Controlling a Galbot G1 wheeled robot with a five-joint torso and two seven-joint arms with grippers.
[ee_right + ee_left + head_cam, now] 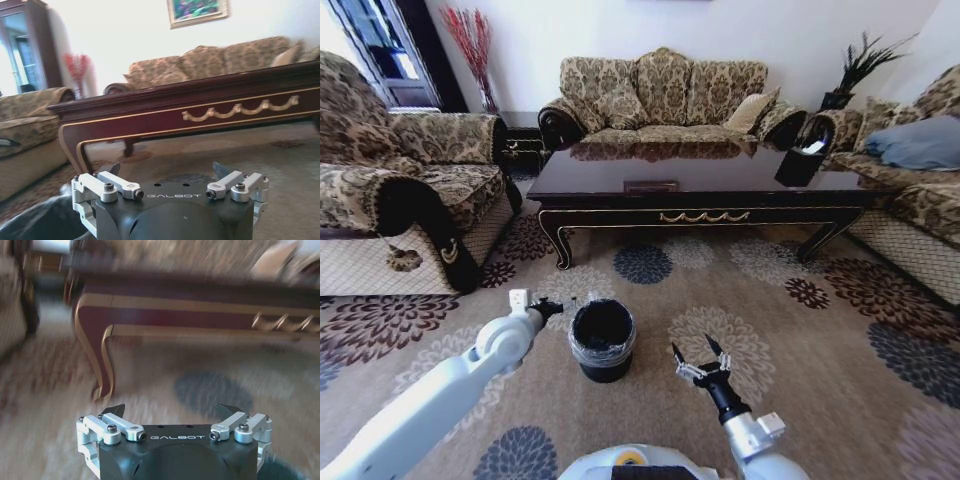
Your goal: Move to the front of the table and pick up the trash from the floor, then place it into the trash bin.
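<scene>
The small round black trash bin (602, 340) with a translucent plastic liner folded over its rim stands upright on the beige-tan flower-medallion carpet floor (800, 340), near the robot and well apart from the long low coffee table of glossy dark wood (700, 180) with a gold ornament on its front apron at the far side.

The left gripper (548, 307) hangs just left of the bin's rim, fingers spread with nothing between them; its wrist view confirms the spread fingers (114, 410) above carpet, facing a curved table leg (100, 365).

The right gripper (698, 358) sits to the right of the bin, well above the carpet, fingers likewise spread and empty. In the right wrist view the bin's dark rim (40, 220) lies beside that gripper.

No trash piece can be made out on the visible carpet.
</scene>
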